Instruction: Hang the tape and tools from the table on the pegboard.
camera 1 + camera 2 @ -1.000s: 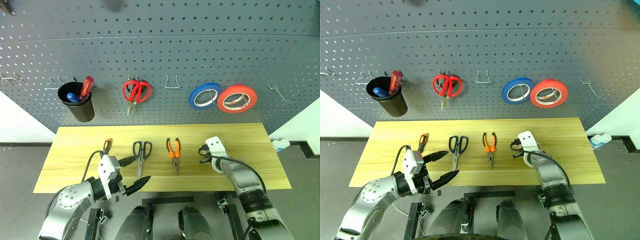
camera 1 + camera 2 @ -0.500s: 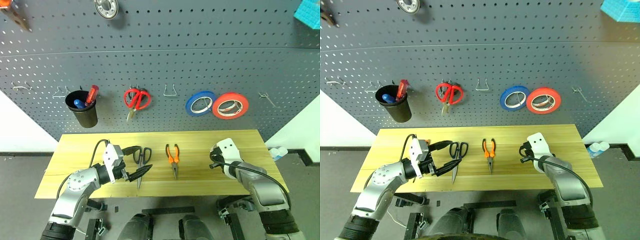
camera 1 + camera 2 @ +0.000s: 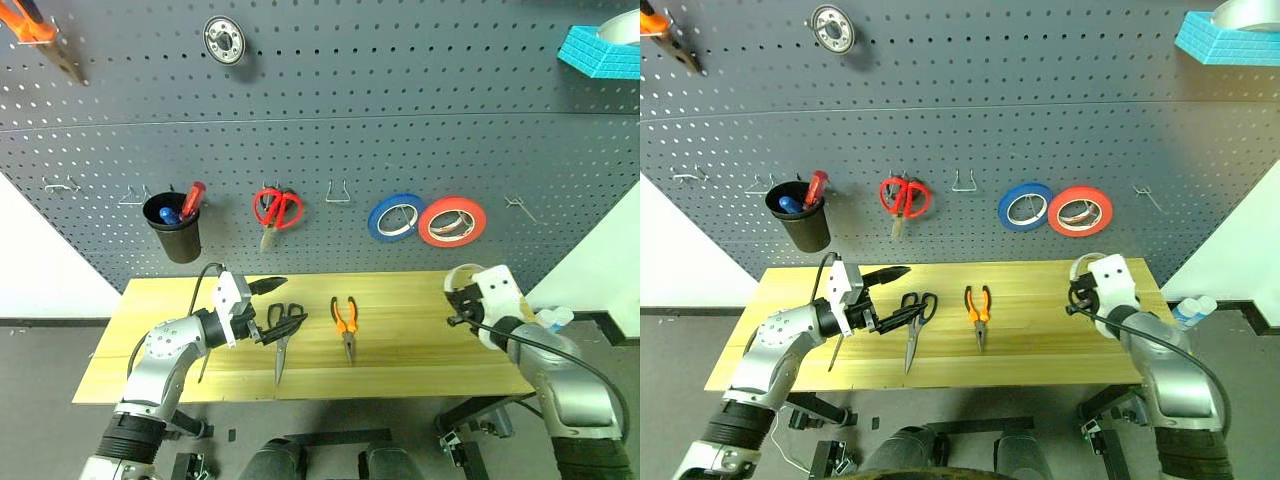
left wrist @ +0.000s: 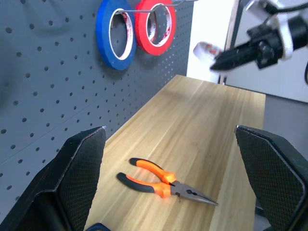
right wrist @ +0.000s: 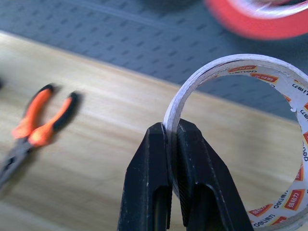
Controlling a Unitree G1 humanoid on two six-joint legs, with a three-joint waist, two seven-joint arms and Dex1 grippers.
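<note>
The right end effector (image 5: 171,159) is clamped on the wall of the tape (image 5: 269,139), one black finger inside the ring and one outside, holding the cream roll off the surface (image 3: 420,340) near its right end, below the red roll (image 3: 452,221) on the pegboard (image 3: 400,120). The wood around and beneath the tape lies bare out to the right edge and the front edge.

The left end effector (image 3: 276,306) stands wide apart and holds nothing, hovering above the left half of the surface; one finger sits over the handles of the black scissors (image 3: 282,340), well clear of them.

The orange pliers (image 3: 346,322) lie mid-surface, well apart from both arms, with open wood on either side.

On the pegboard, the blue roll (image 3: 395,217) and the red roll hang side by side. An empty hook (image 3: 342,192) sits between the blue roll and the red scissors (image 3: 277,210), and another bare hook (image 3: 517,206) juts out to the right of the red roll. A black cup (image 3: 177,226) hangs farther left.
</note>
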